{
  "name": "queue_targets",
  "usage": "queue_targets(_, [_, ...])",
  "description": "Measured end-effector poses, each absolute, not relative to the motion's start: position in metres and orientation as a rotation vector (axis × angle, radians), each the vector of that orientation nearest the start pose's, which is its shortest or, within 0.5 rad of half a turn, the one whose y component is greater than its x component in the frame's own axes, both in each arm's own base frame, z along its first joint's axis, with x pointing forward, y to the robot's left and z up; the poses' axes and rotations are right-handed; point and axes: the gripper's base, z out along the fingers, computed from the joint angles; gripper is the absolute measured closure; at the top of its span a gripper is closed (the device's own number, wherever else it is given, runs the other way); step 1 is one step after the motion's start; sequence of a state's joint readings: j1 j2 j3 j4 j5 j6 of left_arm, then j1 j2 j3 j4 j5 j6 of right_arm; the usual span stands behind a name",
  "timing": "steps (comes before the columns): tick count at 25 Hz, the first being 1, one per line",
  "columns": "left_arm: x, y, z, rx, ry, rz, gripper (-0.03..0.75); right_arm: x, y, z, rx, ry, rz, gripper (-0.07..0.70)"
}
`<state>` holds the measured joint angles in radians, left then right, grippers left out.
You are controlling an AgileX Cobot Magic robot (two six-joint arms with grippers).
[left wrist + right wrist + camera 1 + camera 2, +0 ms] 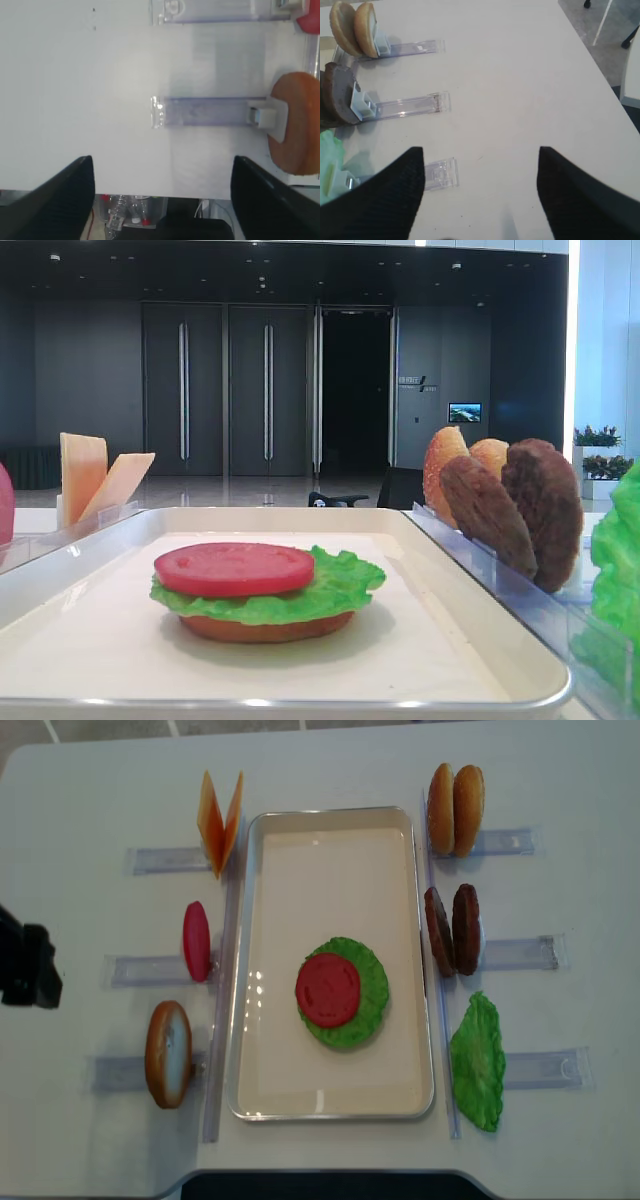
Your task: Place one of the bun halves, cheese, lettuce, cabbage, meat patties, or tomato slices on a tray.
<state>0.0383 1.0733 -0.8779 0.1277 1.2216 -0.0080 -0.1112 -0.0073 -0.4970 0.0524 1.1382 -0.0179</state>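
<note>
On the cream tray (pixel 330 1100) lies a stack: flat bun base (pixel 265 628), lettuce (pixel 372 990), and a tomato slice (pixel 328 990) on top. Left of the tray stand cheese (pixel 220 820), another tomato slice (pixel 196 940) and a bun half (pixel 168 1053). To its right stand two bun halves (pixel 455 808), two meat patties (pixel 452 930) and a green leaf (pixel 477 1060). My left gripper (pixel 162 170) is open and empty over the table's left edge, well clear of the bun half (pixel 295 125). My right gripper (pixel 480 155) is open and empty over bare table right of the patties (pixel 337 97).
Clear plastic holders (pixel 520 952) run outward from each upright food piece on both sides of the tray. The left arm's dark body (pixel 25 970) shows at the left edge. Bottles and cables (pixel 130 215) lie below the table edge.
</note>
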Motion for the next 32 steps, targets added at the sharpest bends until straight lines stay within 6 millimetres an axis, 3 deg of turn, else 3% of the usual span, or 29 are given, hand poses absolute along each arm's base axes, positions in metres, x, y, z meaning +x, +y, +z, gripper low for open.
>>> queue_targets(9, [0.092, 0.011, 0.282, -0.081, 2.692, 0.125, 0.071, -0.009, 0.005, 0.270, 0.094, 2.114, -0.013, 0.146])
queue_targets(16, [0.049, 0.009, 0.261, -0.080, 2.492, 0.117, 0.071, -0.009, 0.005, 0.270, 0.094, 2.114, -0.013, 0.146])
queue_targets(27, [0.006, 0.007, 0.266, -0.085, 2.187, 0.105, 0.071, -0.009, 0.005, 0.270, 0.094, 2.114, -0.013, 0.146])
queue_targets(32, [-0.001, 0.007, 0.266, -0.086, 2.141, 0.104, 0.071, -0.009, 0.005, 0.270, 0.094, 2.114, -0.013, 0.146])
